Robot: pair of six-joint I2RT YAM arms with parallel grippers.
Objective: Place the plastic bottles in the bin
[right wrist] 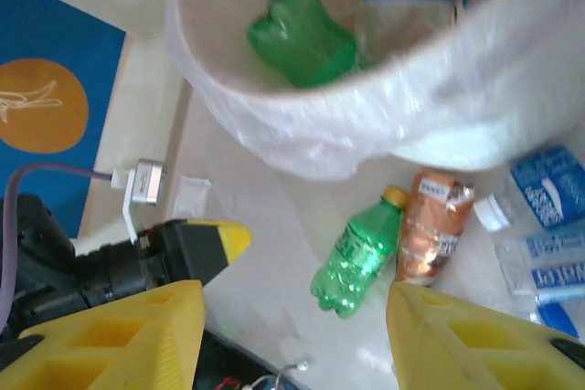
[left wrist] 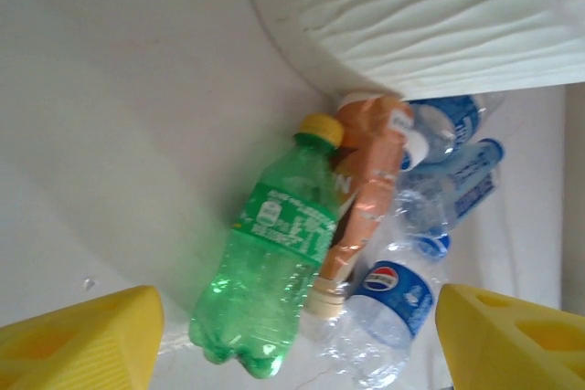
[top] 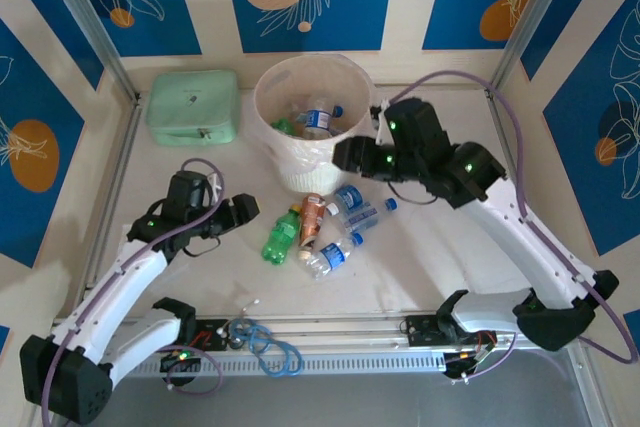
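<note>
- Beside the foot of the bin [top: 300,159], a bunch of plastic bottles [top: 315,227] lies on the table [top: 200,282]. The green bottle [left wrist: 274,262] is touching the orange-labelled bottle [left wrist: 366,189], and the clear bottles [left wrist: 393,299] lie just past them. A few more bottles are already inside the bin.
- The left gripper [top: 247,212] hangs near the green bottle, with its jaws well apart and nothing between them.
- The right gripper [right wrist: 292,317] sits close to the bin's rim, also parted and empty.
- I'd say the main risk is the crowding. If the left jaws close as they stand, they could catch the orange neighbour too, or nudge the round green bottle so it rolls off — a half grip that drops on the lift.
- The right arm is close enough to the bin that a careless swing could shove or tip it.
- If both arms reach into the one pile, they could knock together.
</note>
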